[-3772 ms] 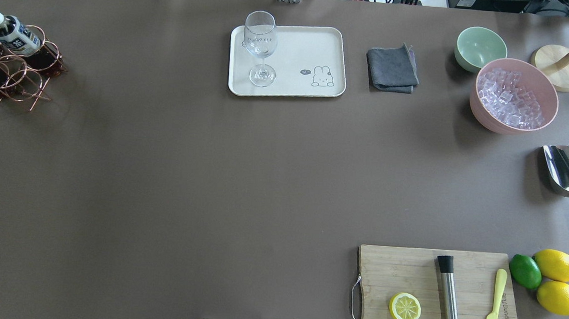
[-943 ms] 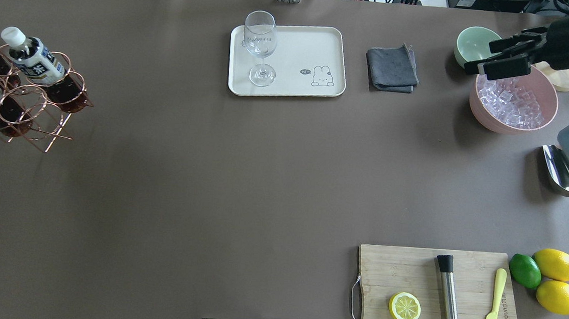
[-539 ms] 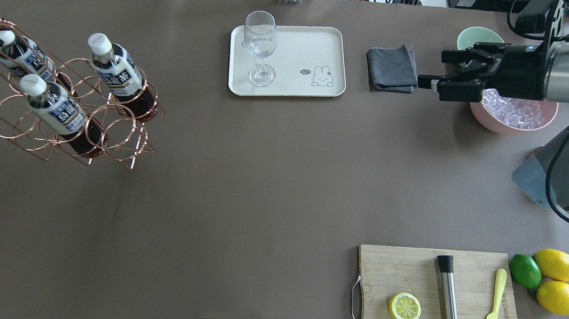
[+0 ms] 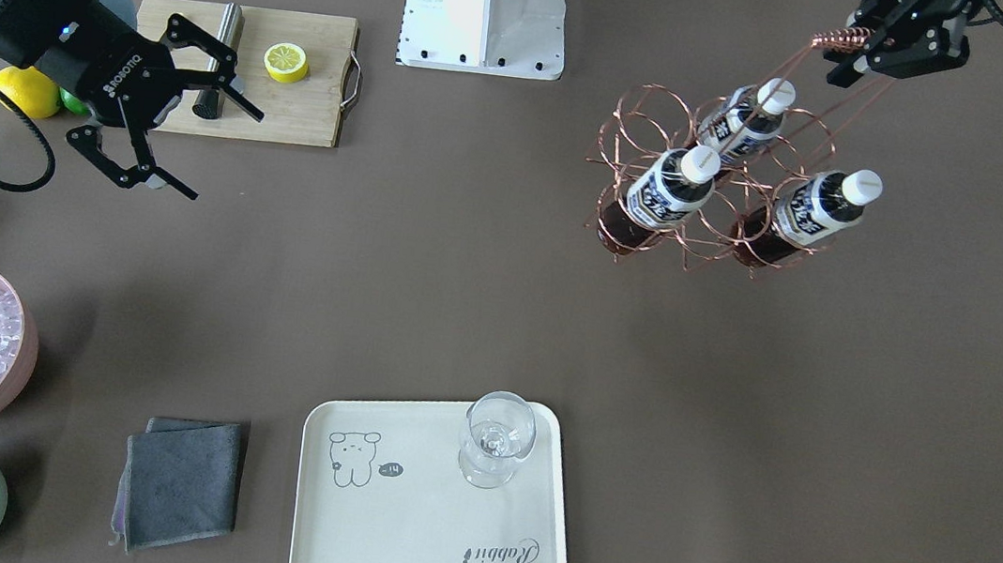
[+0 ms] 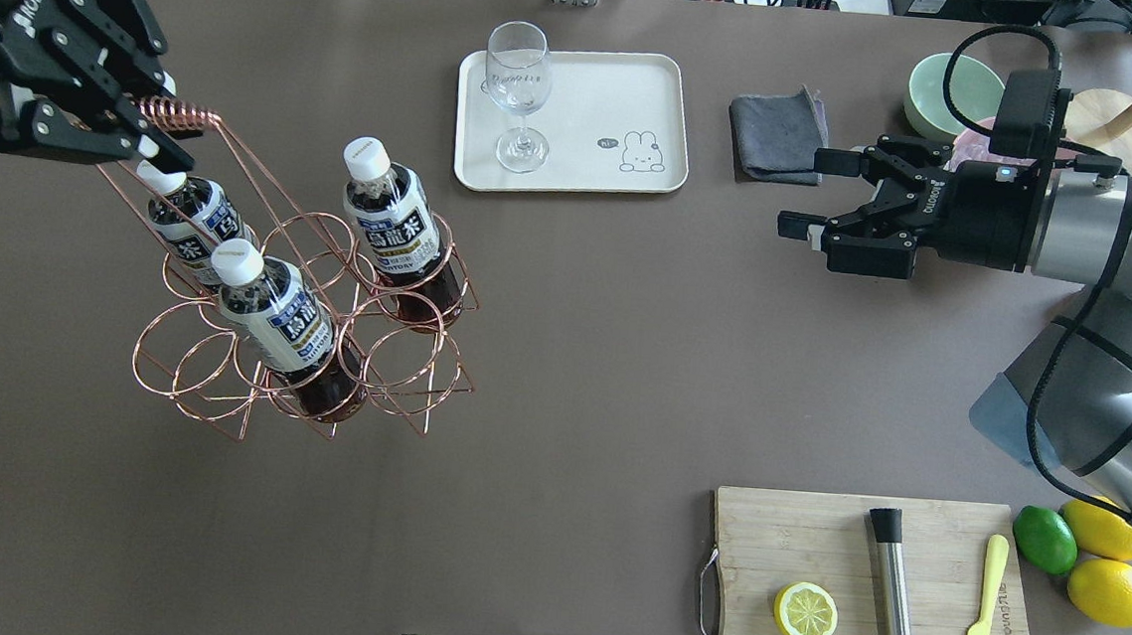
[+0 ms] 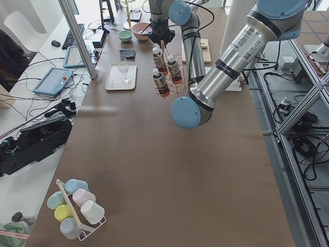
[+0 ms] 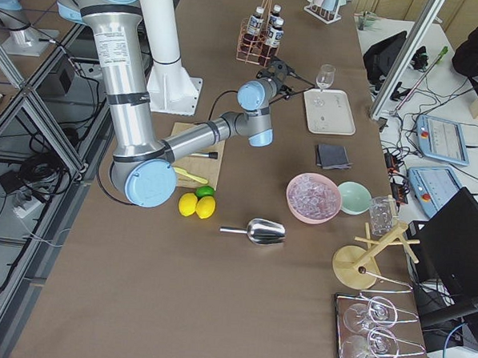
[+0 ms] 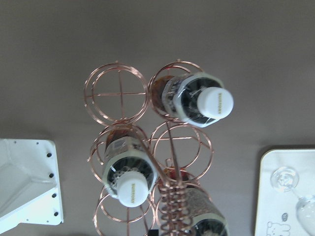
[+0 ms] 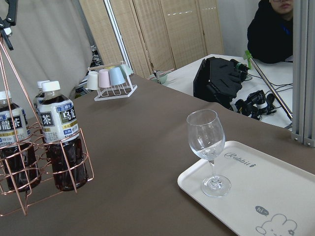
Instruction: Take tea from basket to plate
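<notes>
In the front-facing view, the left claw (image 4: 853,57) is seen pinched on the coiled handle (image 4: 833,42) of the basket (image 4: 710,192). Three bottles of tea (image 4: 667,192) are carried in the rings below it. The right claw (image 4: 223,155) is spread wide, and nothing is held between its fingers.

In the overhead view, the plate (image 5: 632,83) is found well apart from both claws, nearer the right one, and a glass (image 5: 518,90) is stood on it.

In the left wrist view, the tea is seen directly beneath the claw, inside the rings.

In the right wrist view, plate and glass are seen just ahead of the right claw, with the basket off to one side.
</notes>
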Motion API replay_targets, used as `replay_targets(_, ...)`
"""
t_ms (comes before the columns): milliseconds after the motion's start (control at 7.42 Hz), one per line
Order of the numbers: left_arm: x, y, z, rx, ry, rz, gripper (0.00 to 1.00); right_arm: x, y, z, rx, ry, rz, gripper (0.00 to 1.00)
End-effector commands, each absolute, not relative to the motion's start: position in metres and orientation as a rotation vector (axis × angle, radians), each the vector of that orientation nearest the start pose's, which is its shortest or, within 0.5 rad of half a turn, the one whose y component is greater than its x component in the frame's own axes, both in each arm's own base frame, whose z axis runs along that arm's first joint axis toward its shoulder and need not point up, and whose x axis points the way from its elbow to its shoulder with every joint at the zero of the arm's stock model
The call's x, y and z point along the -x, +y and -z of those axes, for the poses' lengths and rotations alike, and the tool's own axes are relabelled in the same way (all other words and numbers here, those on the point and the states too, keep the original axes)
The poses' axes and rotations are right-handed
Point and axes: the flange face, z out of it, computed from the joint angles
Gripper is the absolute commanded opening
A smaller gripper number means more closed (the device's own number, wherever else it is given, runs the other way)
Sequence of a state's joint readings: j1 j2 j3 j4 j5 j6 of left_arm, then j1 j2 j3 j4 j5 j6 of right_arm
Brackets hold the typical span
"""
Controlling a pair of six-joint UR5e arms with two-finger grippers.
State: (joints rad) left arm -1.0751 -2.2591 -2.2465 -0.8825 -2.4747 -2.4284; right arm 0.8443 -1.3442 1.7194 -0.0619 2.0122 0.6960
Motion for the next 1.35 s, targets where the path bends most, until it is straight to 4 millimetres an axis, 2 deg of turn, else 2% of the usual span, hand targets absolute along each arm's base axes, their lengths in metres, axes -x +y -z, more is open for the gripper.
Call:
replay_targets(0, -0.235, -0.392, -0.057, 0.945, 0.748, 1.444, 0.00, 0.275, -0.443, -0.323, -1.205, -1.435, 0.429, 0.99)
replay_targets(269, -0.242, -0.391, -0.054, 0.956, 0.749, 1.438, 0.00, 0.273, -0.449, -0.332, -1.253, -1.388, 0.373, 0.99)
replay_targets(404, -0.250, -0.393, -0.049, 0.959, 0.744, 1.431, 0.00, 0.276, -0.449, -0.343, -1.268, -1.399, 0.371, 0.99)
replay_targets(539, -0.274, -0.394, -0.045, 0.957, 0.733, 1.412, 0.00, 0.276, -0.450, -0.352, -1.281, -1.406, 0.372, 0.99)
replay_targets(674, -0.307, -0.397, -0.040, 0.941, 0.740, 1.422, 0.00, 0.274, -0.447, -0.356, -1.282, -1.408, 0.374, 0.99)
replay_targets(808, -0.327, -0.405, -0.036, 0.939, 0.749, 1.445, 0.00, 0.273, -0.446, -0.355, -1.292, -1.415, 0.373, 0.99)
replay_targets(943, -0.343, -0.406, -0.040, 0.939, 0.743, 1.426, 0.00, 0.273, -0.447, -0.356, -1.291, -1.417, 0.370, 0.99)
replay_targets(1212, -0.359, -0.411, -0.045, 0.914, 0.745, 1.430, 0.00, 0.273, -0.447, -0.357, -1.294, -1.412, 0.367, 0.99)
